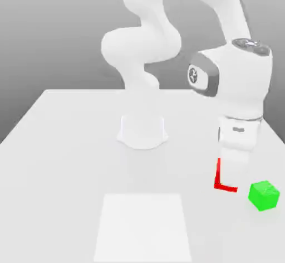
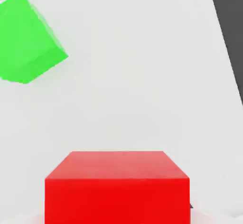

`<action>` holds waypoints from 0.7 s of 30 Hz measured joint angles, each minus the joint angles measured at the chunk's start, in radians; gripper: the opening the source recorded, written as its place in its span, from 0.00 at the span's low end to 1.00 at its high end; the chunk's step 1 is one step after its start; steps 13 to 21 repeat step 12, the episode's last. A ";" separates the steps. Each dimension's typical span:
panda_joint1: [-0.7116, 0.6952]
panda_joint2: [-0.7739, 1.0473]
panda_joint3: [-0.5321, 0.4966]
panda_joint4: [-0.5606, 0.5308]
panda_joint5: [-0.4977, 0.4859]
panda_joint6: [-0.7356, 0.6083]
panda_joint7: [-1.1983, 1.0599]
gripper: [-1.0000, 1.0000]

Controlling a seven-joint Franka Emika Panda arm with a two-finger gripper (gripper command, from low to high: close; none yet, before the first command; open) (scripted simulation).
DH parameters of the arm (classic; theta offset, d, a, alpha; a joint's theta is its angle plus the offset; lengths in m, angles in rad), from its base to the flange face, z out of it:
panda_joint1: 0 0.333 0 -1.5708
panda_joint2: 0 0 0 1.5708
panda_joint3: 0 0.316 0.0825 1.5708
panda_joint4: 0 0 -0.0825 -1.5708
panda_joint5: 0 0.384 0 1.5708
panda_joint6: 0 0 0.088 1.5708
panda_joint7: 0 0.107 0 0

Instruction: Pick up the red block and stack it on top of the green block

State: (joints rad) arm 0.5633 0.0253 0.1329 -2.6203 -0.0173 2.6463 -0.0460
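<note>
Grey backdrop rises behind a pale white table (image 1: 55,145) in your exterior view; you can see the white arm (image 1: 145,39) standing on its round base (image 1: 142,131) near the middle of the tabletop, looping up and coming down again toward the exterior view's right. A lighter square patch (image 1: 143,225) lies on the table in the foreground, well apart from the blocks. Your gripper (image 1: 225,183) points down over the table near its right edge as this view shows it; at its tip you can make out only an L-shaped sliver of the red block (image 1: 225,186), the rest hidden behind the white fingers; the jaws are clenched on that cube. The green block (image 1: 264,195) sits on the table just beside the red one, toward the exterior view's right, and the two are apart, not touching.

Turn to your hand view; the red block (image 2: 117,187) sits close under the camera, square-on, with its top face and one side face showing; the green block (image 2: 26,40) rests on the white table (image 2: 142,76) beyond it, turned at an angle to the red cube, with clear table between them; a dark strip (image 2: 232,23) marks where the tabletop ends.
</note>
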 joint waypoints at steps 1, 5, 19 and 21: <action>0.046 0.022 0.021 0.021 -0.003 0.000 -0.010 0.00; 0.055 0.109 0.022 0.046 -0.031 0.064 -0.002 0.00; 0.068 0.199 0.000 0.049 -0.068 0.146 0.025 1.00; 0.068 0.199 0.000 0.049 -0.068 0.146 0.025 1.00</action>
